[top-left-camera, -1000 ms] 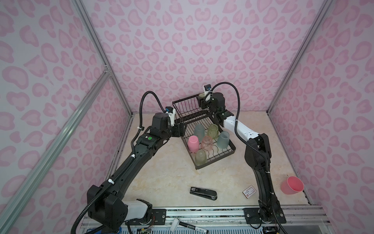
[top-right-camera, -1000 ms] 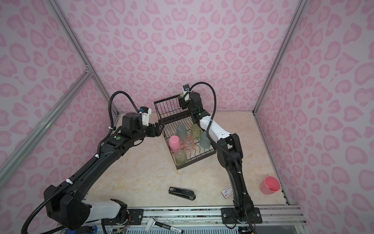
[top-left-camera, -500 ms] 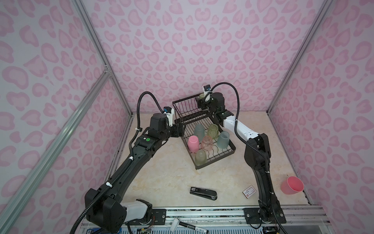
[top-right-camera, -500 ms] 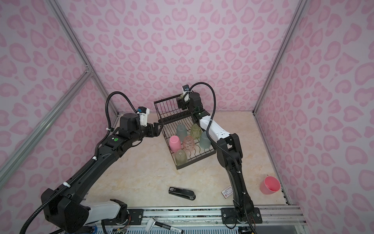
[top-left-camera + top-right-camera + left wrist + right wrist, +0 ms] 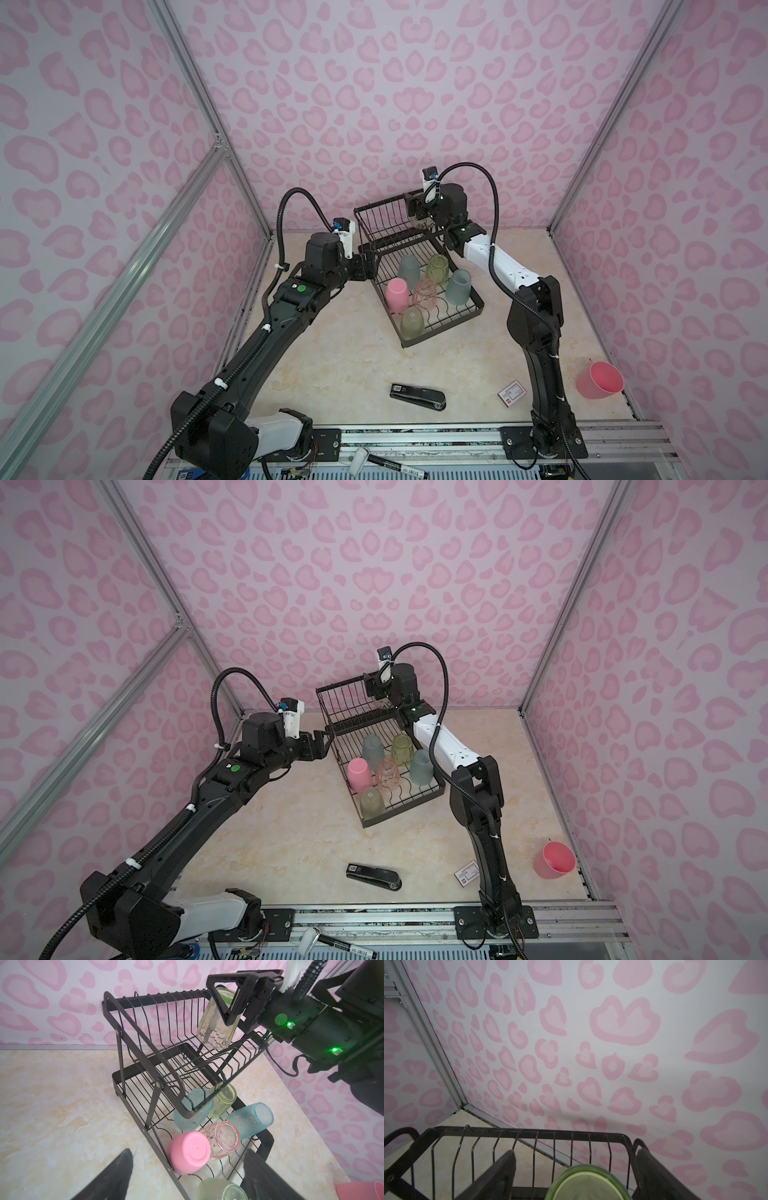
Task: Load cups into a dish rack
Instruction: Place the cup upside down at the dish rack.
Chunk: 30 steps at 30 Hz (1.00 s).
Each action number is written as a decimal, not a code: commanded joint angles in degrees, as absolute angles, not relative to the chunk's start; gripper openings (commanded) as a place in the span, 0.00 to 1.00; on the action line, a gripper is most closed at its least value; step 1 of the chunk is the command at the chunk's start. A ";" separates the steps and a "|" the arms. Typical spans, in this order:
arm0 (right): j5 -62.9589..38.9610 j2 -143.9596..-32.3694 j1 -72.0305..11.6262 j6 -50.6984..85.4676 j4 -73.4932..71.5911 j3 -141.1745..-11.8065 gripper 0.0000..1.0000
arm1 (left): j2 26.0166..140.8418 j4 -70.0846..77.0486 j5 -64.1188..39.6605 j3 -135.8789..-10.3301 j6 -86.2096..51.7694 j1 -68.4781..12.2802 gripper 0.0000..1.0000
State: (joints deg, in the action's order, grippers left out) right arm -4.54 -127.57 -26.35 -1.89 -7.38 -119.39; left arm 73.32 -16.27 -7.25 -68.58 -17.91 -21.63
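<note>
While looking toward the table's [image 5: 332, 353] far edge, finds the rack [image 5: 404, 808] standing there with the right gripper [image 5: 574, 1148] over its raised basket [image 5: 138, 1057]. Shows that gripper's fingers spread around a pale green cup [image 5: 207, 1028], tilted mouth-down in the basket, with a clear gap on one side. Counts six more cups [image 5: 424, 293] upside down in the lower tray [image 5: 442, 326]: two blue, two green, one clear pink, one solid pink. Places the left gripper [image 5: 326, 746] just beside the rack's left side, fingers spread with nothing between them. Notes another pink cup [image 5: 600, 380] loose near the table's right edge, plus a stapler [image 5: 417, 397] and a small box [image 5: 512, 392] toward the near edge.
</note>
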 commanded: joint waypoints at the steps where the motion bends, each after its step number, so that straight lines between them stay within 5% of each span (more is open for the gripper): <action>1: -4.59 -127.15 -26.53 -1.11 -8.04 -119.27 0.90 | 72.51 -14.66 -7.19 -68.20 -17.41 -21.50 0.85; 19: -4.03 -114.44 -25.79 4.43 -4.25 -114.56 0.90 | 70.34 -13.65 -8.60 -66.87 -16.59 -21.36 0.99; 30: 7.77 -89.37 -17.44 12.87 16.66 -93.82 0.73 | 68.07 -13.02 -13.43 -68.65 -17.97 -21.65 0.99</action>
State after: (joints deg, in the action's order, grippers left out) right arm 2.09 -92.95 -18.72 9.80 6.79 -96.40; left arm 68.55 -15.00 -10.79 -67.16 -17.43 -21.45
